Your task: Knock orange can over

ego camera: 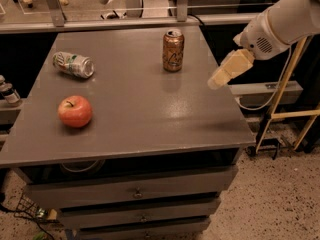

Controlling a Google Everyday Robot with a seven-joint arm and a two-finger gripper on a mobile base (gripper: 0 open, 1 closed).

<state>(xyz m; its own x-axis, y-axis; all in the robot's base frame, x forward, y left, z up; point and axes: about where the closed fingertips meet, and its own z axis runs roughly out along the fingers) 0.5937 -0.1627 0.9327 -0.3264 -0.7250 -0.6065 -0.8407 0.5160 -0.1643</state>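
Note:
The orange can (173, 50) stands upright at the far right part of the grey table top (135, 109). It is copper-coloured with dark script and a silver top. My gripper (226, 73) hangs over the table's right edge, to the right of the can and a little nearer the camera. It does not touch the can. The white arm reaches in from the upper right.
A white-and-green can (73, 64) lies on its side at the far left. A red apple (75, 111) sits at the near left. Drawers are below the table top. A yellow-framed stand (285, 115) is on the floor to the right.

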